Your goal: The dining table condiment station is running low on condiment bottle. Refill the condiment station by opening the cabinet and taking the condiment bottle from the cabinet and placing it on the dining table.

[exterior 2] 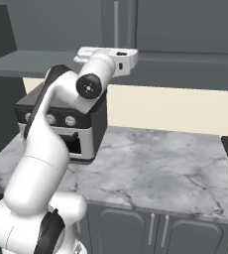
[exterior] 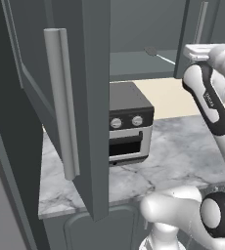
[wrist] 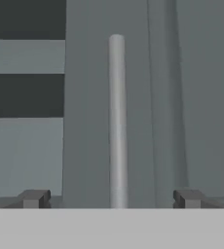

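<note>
The gripper [wrist: 111, 198] stands with its jaws wide apart and nothing between them, its two dark fingertips [wrist: 35, 198] rising on either side of a long vertical grey bar handle [wrist: 116, 121] seen dead ahead in the hand view. The handle belongs to the door of the dark grey wall cabinet [wrist: 167, 97]; it sits roughly midway between the tips but appears to lie beyond them, not yet touched. The step in hand is judged to be the approach to the handle, the first part of opening the cabinet. The next move calls for a straight advance until the bar lies between the jaws, then a closing on it and a pull that follows the door's arc. In the right base view the hand [exterior 2: 108, 59] is raised level with the wall cabinets, above the marble worktop [exterior 2: 155, 163] and the toaster oven [exterior 2: 61, 124]. The condiment bottle is presumably behind a cabinet door; the dining table lies elsewhere.
</note>
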You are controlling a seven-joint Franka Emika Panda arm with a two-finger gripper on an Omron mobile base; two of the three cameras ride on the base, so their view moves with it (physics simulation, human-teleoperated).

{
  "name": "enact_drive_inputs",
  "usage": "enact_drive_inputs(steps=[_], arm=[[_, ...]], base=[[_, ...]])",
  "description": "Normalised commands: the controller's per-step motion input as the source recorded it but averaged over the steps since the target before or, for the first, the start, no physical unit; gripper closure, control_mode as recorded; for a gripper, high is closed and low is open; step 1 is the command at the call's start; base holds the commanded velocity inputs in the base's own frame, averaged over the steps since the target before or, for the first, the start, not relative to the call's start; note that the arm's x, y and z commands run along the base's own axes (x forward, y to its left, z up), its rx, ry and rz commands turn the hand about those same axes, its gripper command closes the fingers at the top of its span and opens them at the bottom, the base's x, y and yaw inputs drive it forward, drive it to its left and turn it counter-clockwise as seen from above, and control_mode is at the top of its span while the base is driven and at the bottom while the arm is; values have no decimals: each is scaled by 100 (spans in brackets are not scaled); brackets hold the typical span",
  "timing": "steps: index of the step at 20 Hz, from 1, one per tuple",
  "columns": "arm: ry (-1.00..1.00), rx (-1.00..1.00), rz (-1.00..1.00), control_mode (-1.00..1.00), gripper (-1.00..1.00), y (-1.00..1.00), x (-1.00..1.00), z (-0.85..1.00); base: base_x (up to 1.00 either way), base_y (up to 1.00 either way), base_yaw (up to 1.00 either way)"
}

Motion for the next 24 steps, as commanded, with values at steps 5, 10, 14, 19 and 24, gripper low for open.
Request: enact_drive_inputs(steps=[5, 10, 14, 19, 24], arm=[[0, 0, 2, -100, -100, 0, 50, 0], [0, 0, 4, -100, -100, 0, 54, 0], [0, 0, 4, -100, -100, 0, 55, 0], [0, 0, 3, -100, -100, 0, 53, 0], [1, 0, 0, -100, 100, 1, 43, 0]], base=[[0, 0, 0], [0, 0, 0], [0, 0, 0], [0, 0, 0], [0, 0, 0]])
